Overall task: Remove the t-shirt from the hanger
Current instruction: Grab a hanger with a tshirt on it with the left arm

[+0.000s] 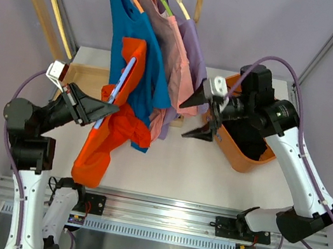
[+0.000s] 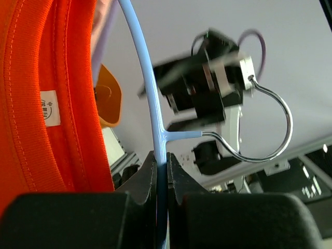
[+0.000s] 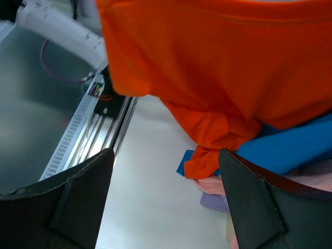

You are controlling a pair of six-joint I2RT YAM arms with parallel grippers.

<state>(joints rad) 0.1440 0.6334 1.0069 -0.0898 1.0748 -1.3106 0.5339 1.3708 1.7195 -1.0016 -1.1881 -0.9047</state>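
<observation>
Left fingers [image 2: 139, 182]: clamped on blue hanger [image 2: 149, 88].
Hanger: mostly visible over orange t-shirt [image 1: 111, 140].
Right fingers [image 3: 85, 194]: spread wide, empty.

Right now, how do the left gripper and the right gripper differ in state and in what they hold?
The left gripper is shut on the light-blue hanger; the right gripper is open and holds nothing. The left gripper is right beside the orange t-shirt; the right gripper stands apart from it, facing it. Both are black.
</observation>
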